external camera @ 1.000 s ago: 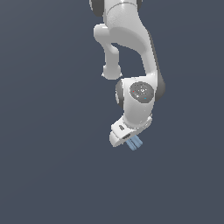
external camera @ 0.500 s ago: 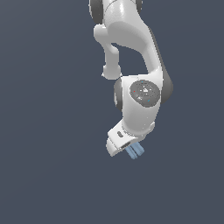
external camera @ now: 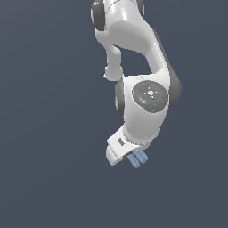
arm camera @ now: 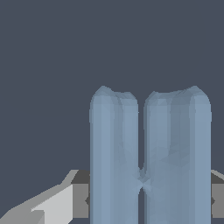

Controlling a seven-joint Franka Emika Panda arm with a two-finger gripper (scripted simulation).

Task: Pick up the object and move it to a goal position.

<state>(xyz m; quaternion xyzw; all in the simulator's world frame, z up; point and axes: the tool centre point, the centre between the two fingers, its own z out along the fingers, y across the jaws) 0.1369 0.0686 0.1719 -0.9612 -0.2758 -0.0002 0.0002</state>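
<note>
Light-blue object (external camera: 138,159) (two parallel bars) pokes out below the white tool (external camera: 133,156), clamped between its fingers (arm camera: 57,205).

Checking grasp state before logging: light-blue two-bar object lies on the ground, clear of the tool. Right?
Not right. The object is not on the ground and clear: it sticks out from the end of the white tool, up in the air with the arm. The exterior view shows this; the wrist view shows its two light-blue bars right at the fingers.
</note>
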